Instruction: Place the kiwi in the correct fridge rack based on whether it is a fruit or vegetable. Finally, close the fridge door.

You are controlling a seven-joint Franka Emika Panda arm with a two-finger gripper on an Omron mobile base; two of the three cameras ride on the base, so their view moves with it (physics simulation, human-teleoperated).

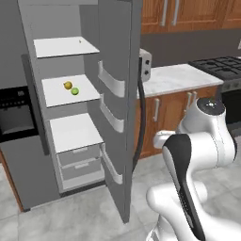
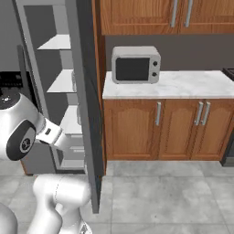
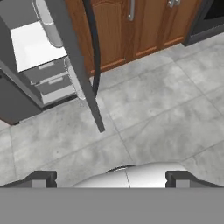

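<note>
From the left base view I see the fridge door [image 1: 120, 89] standing wide open, and the kiwi [image 1: 75, 91] resting on the middle fridge rack [image 1: 70, 90] just beside a yellow-orange fruit [image 1: 68, 85]. The right base view gives me the door edge-on, with the microwave [image 2: 135, 64] on the counter [image 2: 183, 85]. In the hand view my gripper [image 3: 111, 178] has its fingers spread apart, holding nothing, above the grey floor [image 3: 166, 109].

Middle fridge rack [image 1: 59, 95] bears kiwi [image 1: 75, 91] beside yellow fruit [image 1: 68, 85].

text: none legible | microwave [image 2: 135, 64]: perhaps blurred control markings, unreadable
</note>
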